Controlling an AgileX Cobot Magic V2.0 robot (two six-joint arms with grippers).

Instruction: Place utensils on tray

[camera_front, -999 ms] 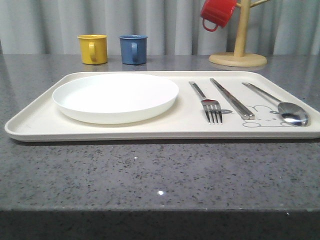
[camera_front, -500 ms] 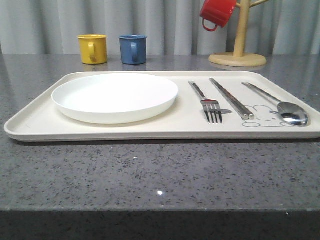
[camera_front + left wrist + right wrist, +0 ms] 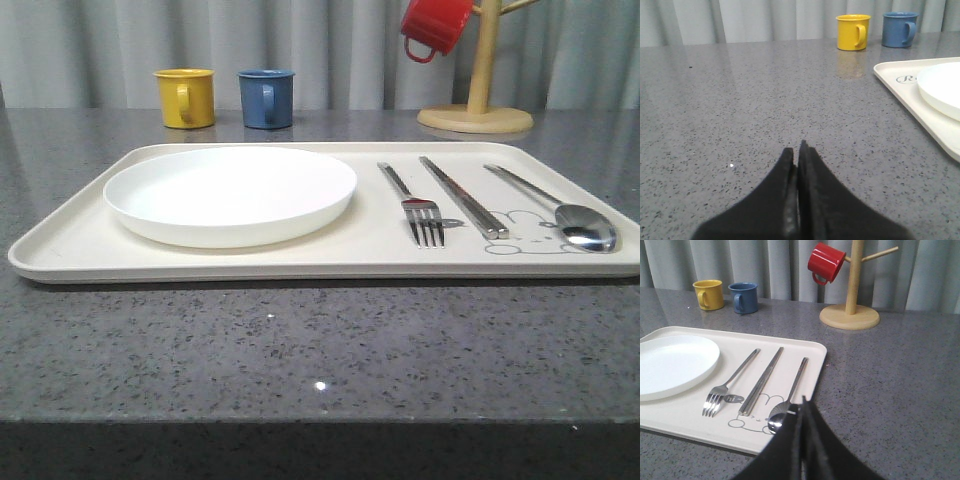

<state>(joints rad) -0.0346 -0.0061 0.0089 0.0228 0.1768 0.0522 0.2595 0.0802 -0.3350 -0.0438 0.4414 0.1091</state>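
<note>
Large cream rectangular tray [image 3: 70, 250] on grey table [image 3: 300, 350] holds round white plate [image 3: 230, 192], silver fork [image 3: 415, 205], flat silver chopsticks [image 3: 463, 196], silver spoon [image 3: 560, 210]; left pincer [image 3: 796, 150] and right pincer [image 3: 803, 402] both pressed together, empty.

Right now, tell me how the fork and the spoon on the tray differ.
The fork ends in tines; the spoon ends in a rounded bowl. The fork lies nearest the plate, left of the chopsticks; the spoon lies right of them, by the rabbit drawing. Both are silver metal, lie flat on the tray, handles pointing away, untouched by any gripper.
</note>
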